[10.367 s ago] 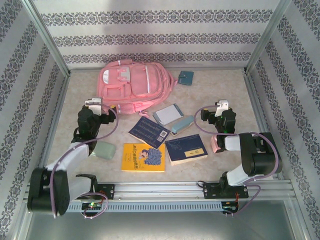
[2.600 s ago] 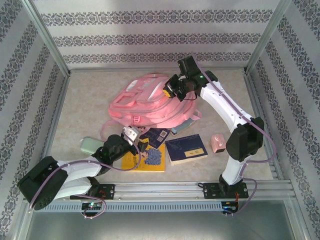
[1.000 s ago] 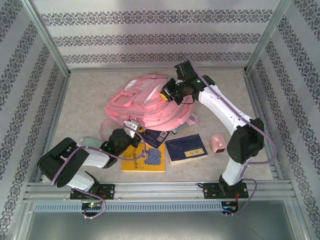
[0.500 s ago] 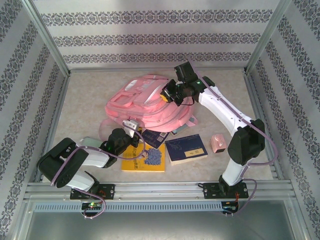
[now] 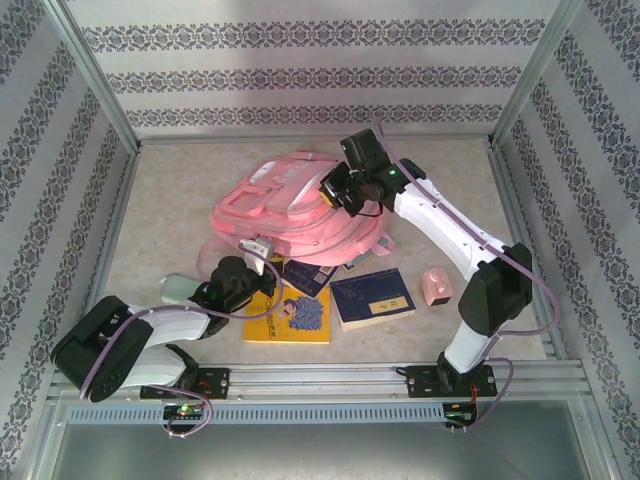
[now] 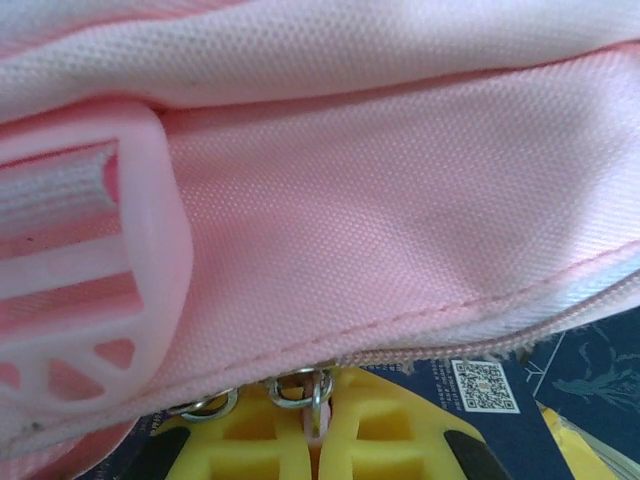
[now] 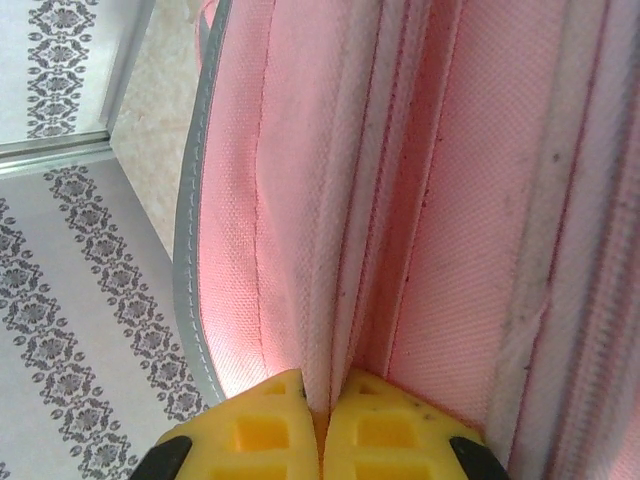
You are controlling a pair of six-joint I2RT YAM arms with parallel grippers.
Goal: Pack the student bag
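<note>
The student bag (image 5: 285,205) is a large pink backpack, lying tilted at the middle of the table, over part of a navy book. My right gripper (image 5: 328,194) is at the bag's upper right edge. In the right wrist view it (image 7: 322,425) is shut on an upright fold of the bag's pink fabric (image 7: 340,250). My left gripper (image 5: 262,248) is at the bag's near edge. In the left wrist view its yellow fingers (image 6: 400,440) are shut on a zip pull (image 6: 320,395) hanging from metal rings under the bag's zip seam (image 6: 480,345).
A yellow book (image 5: 290,317) and a dark blue book (image 5: 372,297) lie near the front. The navy book with a QR code (image 6: 480,385) pokes out from under the bag. A small pink object (image 5: 435,286) sits at the right, a pale green one (image 5: 178,289) at the left.
The bag was pulled from the back toward the middle and raised by my right gripper. Within the last second my left gripper closed on the zip pull.
</note>
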